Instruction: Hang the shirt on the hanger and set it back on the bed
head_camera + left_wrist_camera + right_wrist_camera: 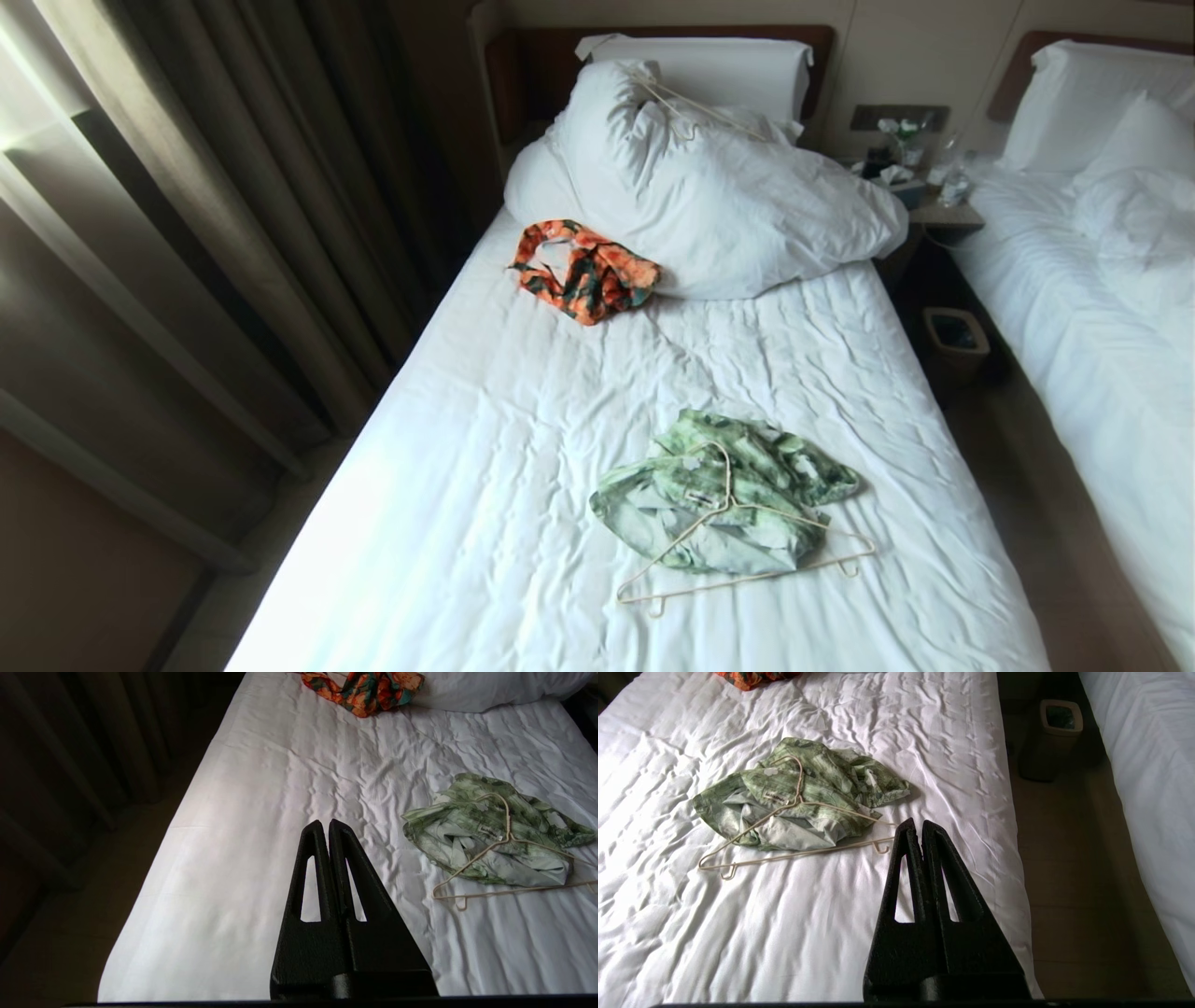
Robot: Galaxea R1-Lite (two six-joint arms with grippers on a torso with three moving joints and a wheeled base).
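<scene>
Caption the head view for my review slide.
Crumpled green shirt under cream hanger on white bed; no gripper visible.

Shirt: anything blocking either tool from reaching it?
Only the hanger, which lies on top of the crumpled shirt. Otherwise bare sheet of the bed separates the shut left tool and right tool from it.

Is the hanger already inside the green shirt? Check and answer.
No: the hanger lies on top of the crumpled shirt on the bed, its bar on the sheet.
</scene>
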